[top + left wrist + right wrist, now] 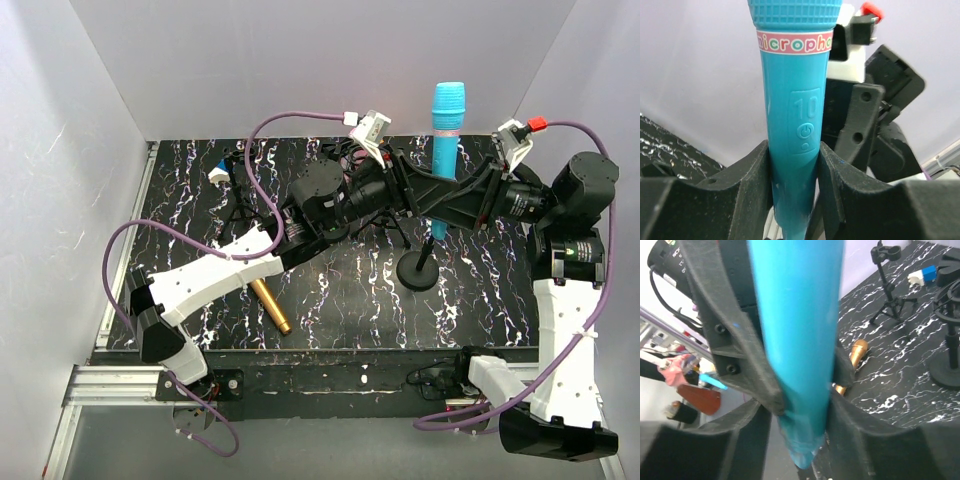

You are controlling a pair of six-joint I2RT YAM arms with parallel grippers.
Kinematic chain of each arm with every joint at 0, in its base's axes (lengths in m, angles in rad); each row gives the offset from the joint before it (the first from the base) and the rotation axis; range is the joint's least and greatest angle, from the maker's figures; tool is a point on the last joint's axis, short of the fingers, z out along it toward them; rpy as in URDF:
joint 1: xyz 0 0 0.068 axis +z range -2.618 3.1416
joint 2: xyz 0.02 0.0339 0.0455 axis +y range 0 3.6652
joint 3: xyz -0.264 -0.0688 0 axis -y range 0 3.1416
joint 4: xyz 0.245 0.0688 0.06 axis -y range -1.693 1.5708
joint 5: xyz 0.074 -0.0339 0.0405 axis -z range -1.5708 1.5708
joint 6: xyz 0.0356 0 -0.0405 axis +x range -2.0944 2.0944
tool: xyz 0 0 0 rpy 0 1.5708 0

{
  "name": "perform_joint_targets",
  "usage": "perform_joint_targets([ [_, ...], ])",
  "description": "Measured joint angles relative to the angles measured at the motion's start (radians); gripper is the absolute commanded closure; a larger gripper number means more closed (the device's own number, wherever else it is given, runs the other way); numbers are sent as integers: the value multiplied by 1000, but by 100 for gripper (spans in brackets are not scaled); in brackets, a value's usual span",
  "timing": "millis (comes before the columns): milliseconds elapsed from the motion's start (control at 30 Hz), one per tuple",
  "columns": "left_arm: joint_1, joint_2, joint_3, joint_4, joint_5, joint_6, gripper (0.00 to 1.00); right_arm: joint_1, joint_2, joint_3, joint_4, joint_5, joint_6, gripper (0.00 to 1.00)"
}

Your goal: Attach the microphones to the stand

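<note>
Black marbled table (500, 300): bears the round-base stand (420, 270), just below the raised load.
Left gripper (794, 165): clamped on the mid-body of the cyan microphone (447, 120), which it holds upright above the table.
Right gripper (802, 425): jaws pressed against the same microphone's tail.
Risk, double grip: opposing pulls may tilt the microphone so it misses the stand.
Gold microphone (270, 305): lies flat; the left arm could nudge it.

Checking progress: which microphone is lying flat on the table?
The gold microphone, flat on the table; the only other one visible, the cyan-blue microphone, is upright, clamped in the left gripper.
</note>
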Motion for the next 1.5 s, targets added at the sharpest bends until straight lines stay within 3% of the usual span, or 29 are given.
perform_joint_targets([
  [133, -12, -2, -2, 23, -19, -15, 100, 5, -3, -19, 60, -4, 28, 97],
  [333, -13, -4, -19, 16, -26, -25, 99, 5, -34, -88, 132, 9, 87, 99],
  [467, -16, -16, -54, 29, -30, -43, 80, 4, -55, -125, 140, 12, 101, 99],
  [667, -19, -37, -85, 37, -37, -70, 27, 10, -63, -137, 145, -7, 109, 99],
  [833, -24, -82, -138, 35, -38, -97, 7, 12, -82, -156, 151, -26, 110, 99],
  [1000, -27, -146, -206, 46, -45, -94, 2, 13, -92, -164, 164, -38, 116, 99],
  [1500, -28, -177, -210, 40, -87, -49, 2, 13, -96, -182, 303, -86, 213, 99],
])
